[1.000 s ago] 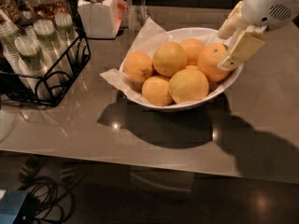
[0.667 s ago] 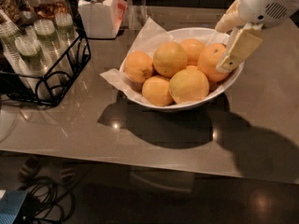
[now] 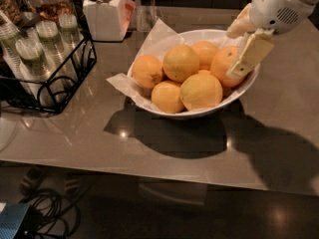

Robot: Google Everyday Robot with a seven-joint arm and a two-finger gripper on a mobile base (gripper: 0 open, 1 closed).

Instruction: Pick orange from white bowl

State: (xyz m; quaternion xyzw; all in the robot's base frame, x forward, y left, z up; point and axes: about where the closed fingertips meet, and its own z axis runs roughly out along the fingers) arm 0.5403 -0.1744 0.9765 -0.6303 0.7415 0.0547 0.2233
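Camera view, cream jaws apart at round orange, glossy white bowl.

The gripper hangs at upper right below the white wrist, angled down-left, its cream fingers spread apart.

The table has a glossy grey-brown top. The white bowl stands on it near the middle. A black wire rack stands at the left edge, apart from the bowl. A white lidded jar stands at the back. The gripper is over the bowl's right rim, above the table.
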